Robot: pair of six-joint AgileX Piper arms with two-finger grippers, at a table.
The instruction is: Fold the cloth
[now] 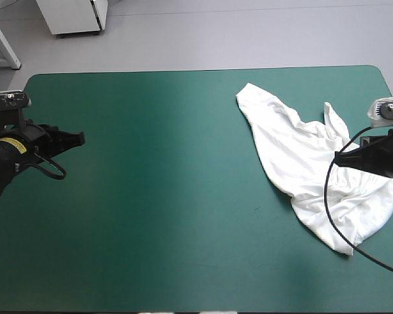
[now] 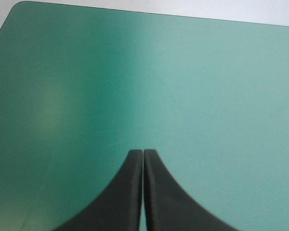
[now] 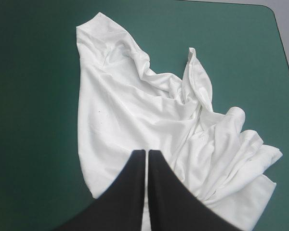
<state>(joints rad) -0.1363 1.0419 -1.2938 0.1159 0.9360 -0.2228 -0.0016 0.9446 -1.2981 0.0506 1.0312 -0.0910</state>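
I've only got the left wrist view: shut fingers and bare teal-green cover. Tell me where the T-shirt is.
Observer: The T-shirt lies as a crumpled, half-spread heap on the right part of the table, near its right edge.
Operator: Report the right arm.
Observer: The right gripper is over the T-shirt's right side, its fingers shut in a point, with no cloth visible between them.
Operator: Give me the gap from my gripper.
Observer: The left gripper is by the table's left edge; a broad stretch of bare table separates it from the T-shirt.
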